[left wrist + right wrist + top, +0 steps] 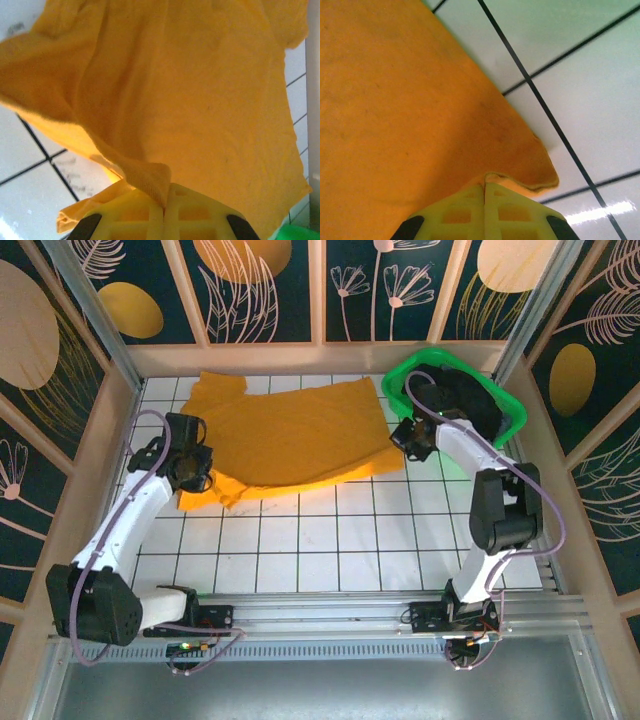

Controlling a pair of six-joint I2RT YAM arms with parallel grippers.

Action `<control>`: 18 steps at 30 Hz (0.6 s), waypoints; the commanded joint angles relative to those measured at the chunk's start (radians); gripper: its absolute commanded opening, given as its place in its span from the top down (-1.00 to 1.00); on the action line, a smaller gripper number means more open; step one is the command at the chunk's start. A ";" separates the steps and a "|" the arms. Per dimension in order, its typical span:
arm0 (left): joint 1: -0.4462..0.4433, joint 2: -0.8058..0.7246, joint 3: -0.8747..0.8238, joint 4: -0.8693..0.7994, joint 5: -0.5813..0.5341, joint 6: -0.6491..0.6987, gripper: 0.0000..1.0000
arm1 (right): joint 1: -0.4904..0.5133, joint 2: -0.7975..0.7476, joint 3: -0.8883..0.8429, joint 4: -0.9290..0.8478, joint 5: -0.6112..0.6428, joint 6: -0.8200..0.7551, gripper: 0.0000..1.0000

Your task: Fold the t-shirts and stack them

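The table [330, 540] is a white surface ruled into squares by thin dark lines, glossy enough to catch glare. Across its far half lies the shirt [290, 435], one bright orange-yellow piece of thin, soft cloth, spread mostly flat with a sleeve poking out at the far left and a rumpled, doubled-over edge at the near left. Its weave looks faintly fuzzy up close, with a stitched hem along the border. At the far right corner sits the basket [510, 405], green plastic with a rounded rim, just beside the shirt's right edge.

The left gripper [164, 205] is at the shirt's near-left corner, jaws pressed fully together on a fold of hem; the cloth hangs down from the pinch and drapes away over the tiles. The right gripper [484, 187] is at the shirt's right edge by the basket, likewise closed tight, with the hem near a corner caught in the seam between its pads. Both pairs of fingers [510, 210] are pale yellow-green plastic with a ribbed, lattice-like face and dark mounts at the sides
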 commanded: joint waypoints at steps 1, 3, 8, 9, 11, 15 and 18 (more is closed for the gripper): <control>0.042 0.031 0.049 0.031 -0.054 0.091 1.00 | 0.009 0.058 0.079 -0.032 0.013 0.014 1.00; 0.060 0.052 0.058 0.071 -0.059 0.131 1.00 | 0.009 0.094 0.121 -0.030 0.012 0.017 1.00; 0.081 0.135 0.122 0.092 -0.092 0.234 1.00 | 0.010 0.169 0.205 -0.010 0.011 0.016 1.00; 0.084 0.149 0.128 0.095 -0.098 0.245 1.00 | 0.011 0.185 0.221 -0.010 0.011 0.013 1.00; 0.092 0.170 0.136 0.108 -0.109 0.266 1.00 | 0.010 0.216 0.257 -0.008 0.009 0.006 1.00; 0.103 0.213 0.160 0.139 -0.137 0.310 1.00 | 0.010 0.270 0.324 -0.013 0.013 -0.011 1.00; 0.106 0.263 0.187 0.159 -0.142 0.359 1.00 | 0.010 0.308 0.364 -0.023 0.015 -0.018 1.00</control>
